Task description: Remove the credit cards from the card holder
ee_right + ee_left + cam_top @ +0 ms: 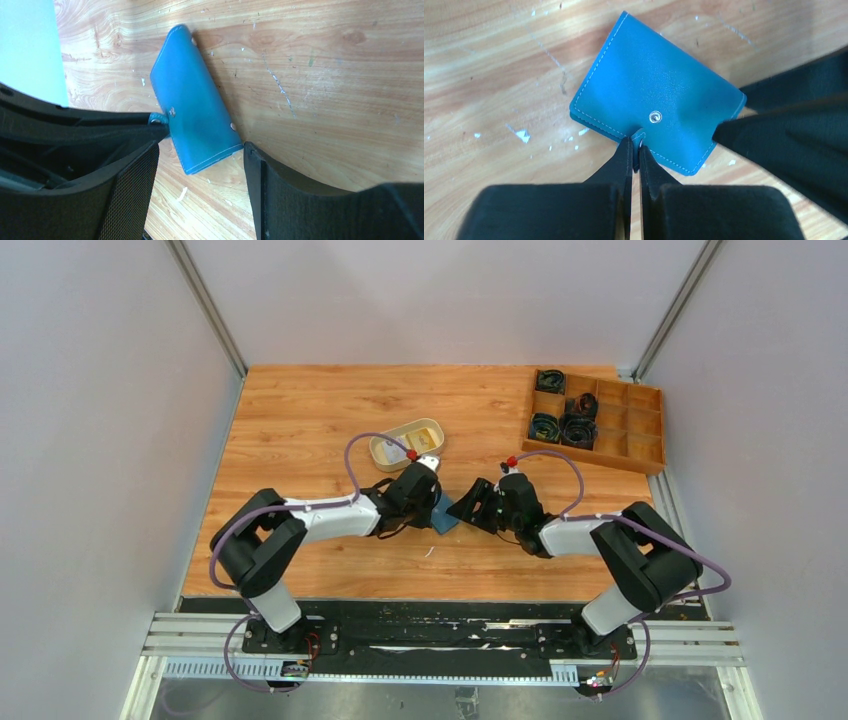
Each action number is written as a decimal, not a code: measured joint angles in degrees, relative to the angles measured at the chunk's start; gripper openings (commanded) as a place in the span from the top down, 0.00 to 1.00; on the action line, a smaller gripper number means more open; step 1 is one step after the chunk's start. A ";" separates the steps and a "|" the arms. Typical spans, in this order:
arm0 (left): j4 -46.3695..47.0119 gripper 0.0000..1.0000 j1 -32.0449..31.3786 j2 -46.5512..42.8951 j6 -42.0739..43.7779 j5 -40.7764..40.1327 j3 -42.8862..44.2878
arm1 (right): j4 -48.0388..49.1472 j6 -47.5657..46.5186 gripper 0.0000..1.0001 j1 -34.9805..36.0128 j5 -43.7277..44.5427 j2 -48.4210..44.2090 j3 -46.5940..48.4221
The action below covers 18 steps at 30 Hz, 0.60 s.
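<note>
Clamping card holder [649, 85] by tab [639, 134], left gripper [634, 146]; right gripper [202, 142] wide astride it.

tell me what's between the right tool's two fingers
One end of the blue card holder, lying flat on the wooden table, sits between the right tool fingers, which stand open on either side. The right wrist view shows it.
</note>
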 measured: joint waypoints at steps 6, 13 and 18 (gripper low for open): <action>6.43 0.78 0.00 -7.28 0.48 0.83 -9.29 | 0.09 -0.31 0.32 0.00 0.20 -0.26 -0.24; 9.75 0.62 -0.04 -8.46 -2.60 -0.94 -12.94 | -15.67 -11.10 0.29 2.38 9.44 -7.63 2.64; 9.92 0.61 -0.09 -8.46 -6.40 -4.00 -14.67 | -25.83 -23.96 0.28 9.29 19.58 -10.75 10.49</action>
